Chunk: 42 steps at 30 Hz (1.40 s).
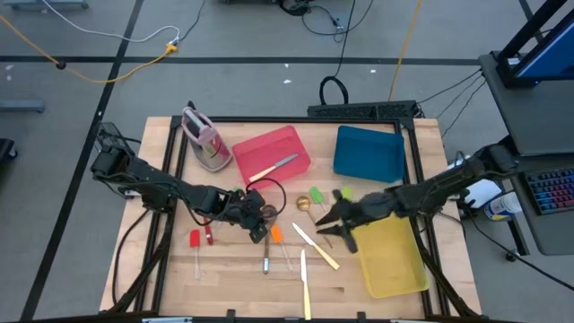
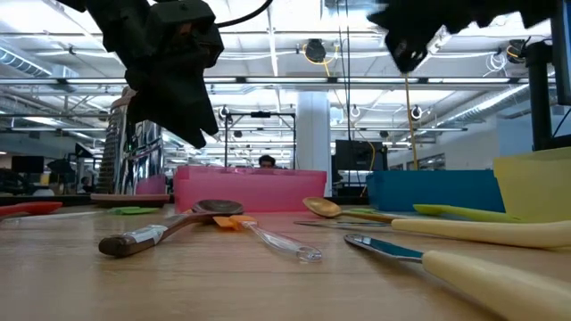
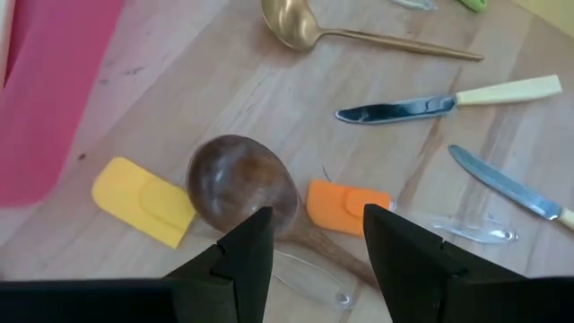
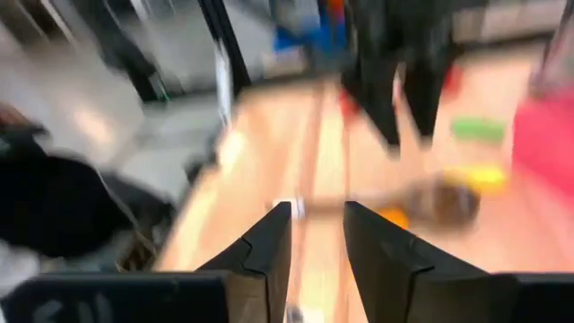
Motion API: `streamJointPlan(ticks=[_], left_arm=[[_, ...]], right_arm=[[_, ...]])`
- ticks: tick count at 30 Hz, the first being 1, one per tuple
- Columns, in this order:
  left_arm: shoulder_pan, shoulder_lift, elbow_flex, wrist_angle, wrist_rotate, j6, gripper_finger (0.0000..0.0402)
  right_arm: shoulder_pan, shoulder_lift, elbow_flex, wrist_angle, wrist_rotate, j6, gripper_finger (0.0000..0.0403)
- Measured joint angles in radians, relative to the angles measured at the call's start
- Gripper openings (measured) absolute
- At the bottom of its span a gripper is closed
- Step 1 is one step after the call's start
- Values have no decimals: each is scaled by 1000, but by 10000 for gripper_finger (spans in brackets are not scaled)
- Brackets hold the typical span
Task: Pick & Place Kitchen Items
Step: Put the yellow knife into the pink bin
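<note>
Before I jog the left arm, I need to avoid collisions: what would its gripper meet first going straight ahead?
Probably the brown wooden spoon: the open left gripper frames its neck, orange spatula alongside. Depth is uncertain.

Grey floor (image 1: 242, 27) around the wooden table (image 1: 233, 278), crossed by dark seam lines, a yellow cable (image 1: 134, 61) and black cables (image 1: 334, 88). Keyboard (image 1: 549, 190) on a side desk at the right. Behind: open hall, white ceiling beams with strip lights (image 2: 268, 37), white pillar (image 2: 313, 143), dark monitors (image 2: 27, 165), a seated person (image 2: 267, 161).
</note>
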Motion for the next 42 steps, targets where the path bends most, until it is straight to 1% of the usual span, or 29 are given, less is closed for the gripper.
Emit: streamJointPlan(ticks=[2, 4, 8, 12, 14, 19, 22, 24, 29, 34, 36, 40, 42], left_arm=[[-1, 0, 0, 0, 0, 13, 179], [-2, 0, 0, -3, 0, 21, 179], [-2, 0, 0, -2, 0, 73, 179], [-1, 0, 0, -1, -1, 87, 179], [-1, 0, 0, -1, -1, 88, 179], [-1, 0, 0, -1, 0, 120, 179], [-1, 0, 0, -1, -1, 130, 179], [-1, 0, 0, 0, -1, 138, 179], [-1, 0, 0, 0, -1, 160, 179], [-1, 0, 0, 0, -1, 161, 179], [-1, 0, 0, 0, -1, 161, 179], [-1, 0, 0, 0, -1, 161, 179], [-1, 0, 0, 0, -1, 161, 179]], right_arm=[[14, 59, 79, -126, 1, 30, 108], [25, 113, 146, -208, -2, 76, 119], [40, 208, 214, -330, -11, 207, 139], [51, 261, 223, -348, -105, 333, 150], [65, 287, 222, -383, -125, 357, 150], [95, 366, 222, -402, -128, 406, 145], [112, 415, 222, -379, -125, 440, 145], [127, 438, 222, -392, -103, 452, 145], [149, 477, 223, -394, 38, 458, 144], [157, 501, 224, -397, 132, 465, 144], [158, 501, 224, -398, 149, 457, 144], [158, 480, 223, -402, 137, 436, 144], [159, 463, 218, -418, 159, 421, 144]])
